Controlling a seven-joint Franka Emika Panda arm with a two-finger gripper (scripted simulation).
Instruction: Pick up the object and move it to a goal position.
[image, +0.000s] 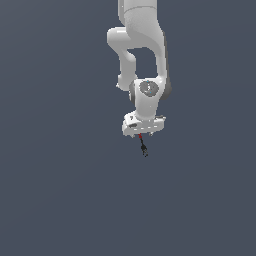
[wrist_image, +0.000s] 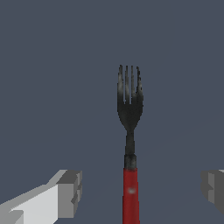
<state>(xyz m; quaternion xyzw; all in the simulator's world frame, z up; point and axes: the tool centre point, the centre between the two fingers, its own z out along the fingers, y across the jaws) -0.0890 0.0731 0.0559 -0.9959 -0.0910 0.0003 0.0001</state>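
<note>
My arm (image: 142, 45) reaches down from the top of the exterior view, and my hand (image: 143, 131) points downward at its end. My hand is spread wide: in the wrist view my two grey fingertips (wrist_image: 70, 192) stand far apart, with nothing between them but the fork's handle, and neither one touches it. The fork (wrist_image: 130, 131) lies between them, its dark head and four tines pointing away from my wrist, its handle turning red (wrist_image: 131, 197) on the part nearest me. In the exterior view the fork (image: 143, 148) shows as a small dark sliver just beneath my hand, with a spot of red at the end closest to my fingers. All around is a plain blue-grey surface (image: 60, 190); I cannot tell whether the fork rests on it
</note>
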